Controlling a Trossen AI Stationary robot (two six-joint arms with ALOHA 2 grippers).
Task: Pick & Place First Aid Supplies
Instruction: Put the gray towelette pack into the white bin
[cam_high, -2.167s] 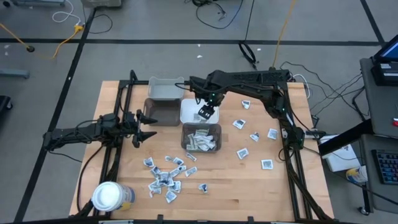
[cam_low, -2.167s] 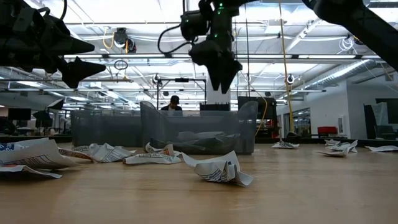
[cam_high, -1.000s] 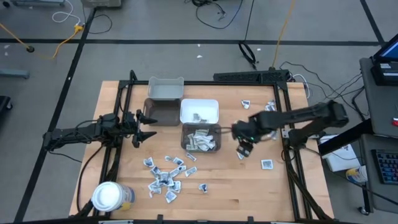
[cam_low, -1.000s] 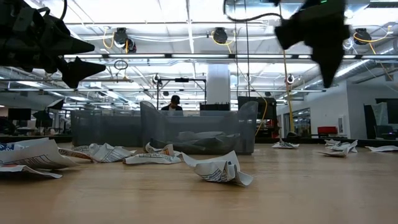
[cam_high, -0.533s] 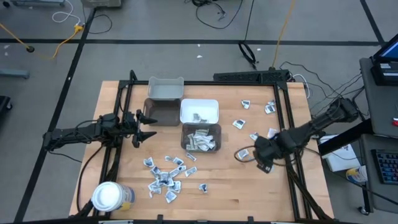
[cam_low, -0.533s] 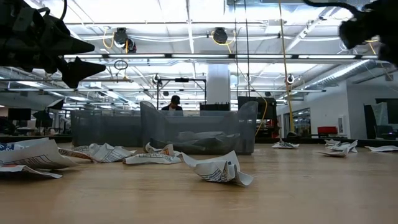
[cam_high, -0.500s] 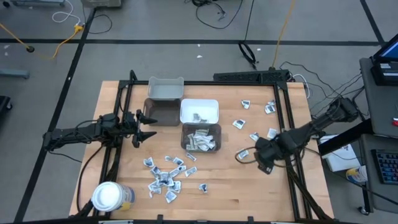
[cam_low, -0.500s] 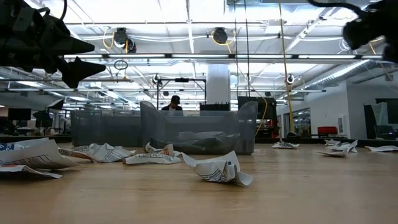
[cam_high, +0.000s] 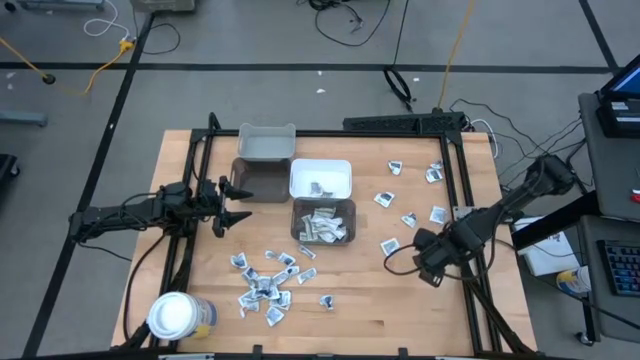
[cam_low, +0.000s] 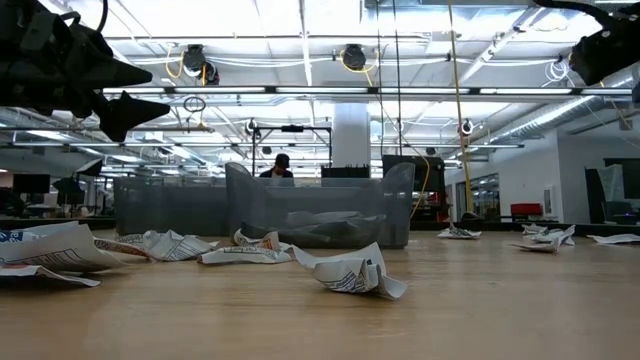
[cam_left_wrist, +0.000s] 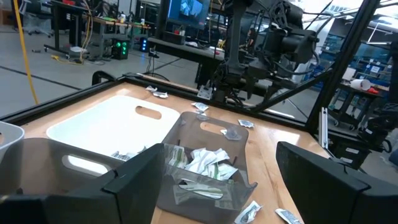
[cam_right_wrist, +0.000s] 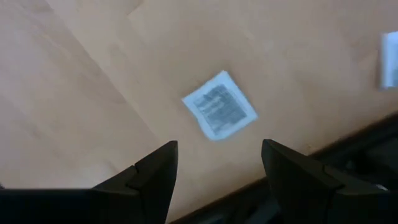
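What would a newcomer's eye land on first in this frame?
Probably the heap of crumpled white packets on the table's near-left side, with a white-lidded jar at the near-left corner. Next, the four bins clustered mid-table. On the right, the right claw hangs open above a single square packet, while the left claw waits open beside the bins.

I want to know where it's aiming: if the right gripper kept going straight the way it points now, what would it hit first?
Probably the small white printed packet lying flat on the wooden table; it sits ahead of the open right gripper, though depth is unclear.
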